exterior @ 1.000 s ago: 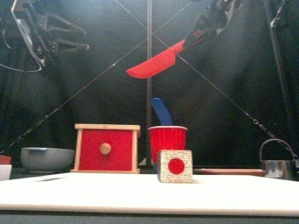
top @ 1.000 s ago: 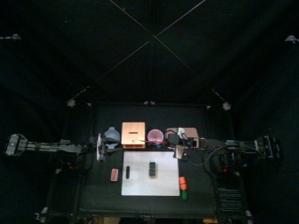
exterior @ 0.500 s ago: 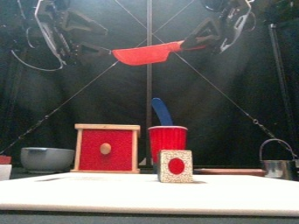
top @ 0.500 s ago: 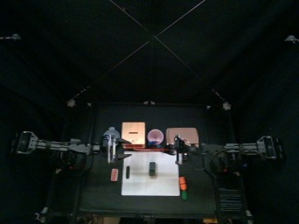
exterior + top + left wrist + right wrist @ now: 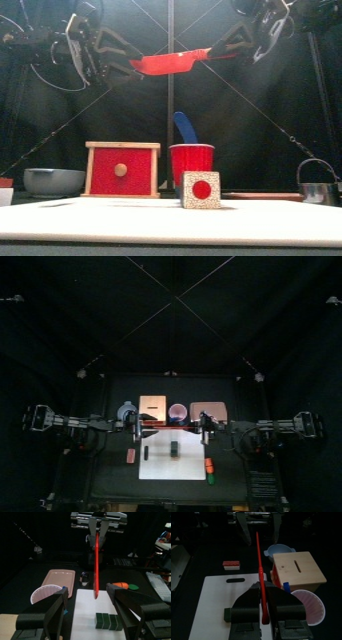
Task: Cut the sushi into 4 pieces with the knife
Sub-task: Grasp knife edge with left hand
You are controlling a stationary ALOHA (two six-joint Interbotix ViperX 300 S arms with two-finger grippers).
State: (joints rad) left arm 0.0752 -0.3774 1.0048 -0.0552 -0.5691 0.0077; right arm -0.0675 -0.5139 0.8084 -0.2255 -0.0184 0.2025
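Overhead, the right fingers (image 5: 246, 607) clamp the red knife (image 5: 171, 62) level, while the left fingers (image 5: 59, 607) stand apart near its tip.

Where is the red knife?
Front view: the red knife is high above the red cup, held by the right claw, tip toward the left claw.

sushi roll (image 5: 233, 615) partly hidden behind jaws

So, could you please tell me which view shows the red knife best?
The front view: the knife shows its blade side-on, held in the right pincer. The top and both wrist views show it edge-on, as a thin red line.
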